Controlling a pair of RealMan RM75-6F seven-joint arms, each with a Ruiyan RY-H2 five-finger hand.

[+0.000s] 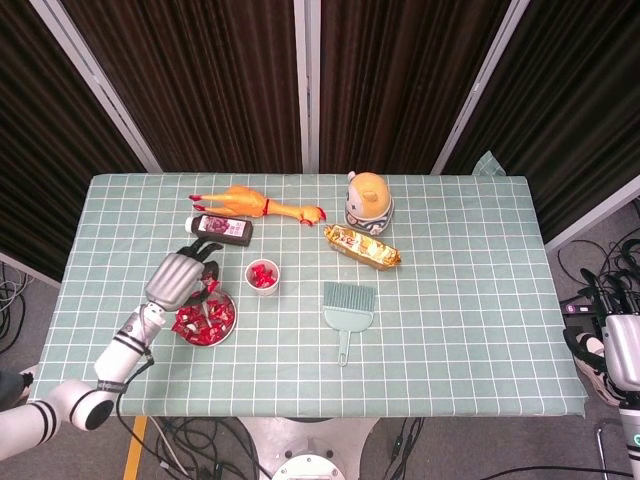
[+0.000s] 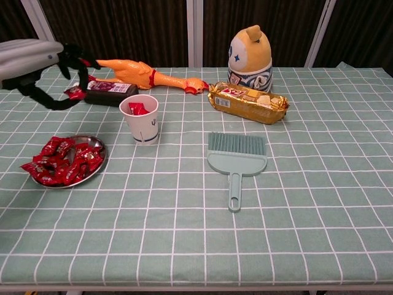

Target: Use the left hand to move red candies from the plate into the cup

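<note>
A metal plate (image 1: 233, 313) (image 2: 102, 152) piled with red candies (image 1: 200, 318) (image 2: 58, 161) sits near the table's front left. Just to its right and a little farther back stands a white cup (image 1: 262, 275) (image 2: 141, 126) with red candies inside. My left hand (image 1: 185, 277) (image 2: 43, 67) hovers above the plate's far edge, left of the cup, and pinches a red candy (image 2: 75, 93) between its dark fingertips. My right hand (image 1: 612, 352) hangs off the table's right edge, low and partly cut off; its fingers are not clear.
Behind the cup lie a dark bottle (image 1: 222, 228) and a rubber chicken (image 1: 255, 205). A round toy figure (image 1: 368, 200) and a gold snack packet (image 1: 362, 247) sit at centre back. A teal hand brush (image 1: 348, 305) lies right of the cup.
</note>
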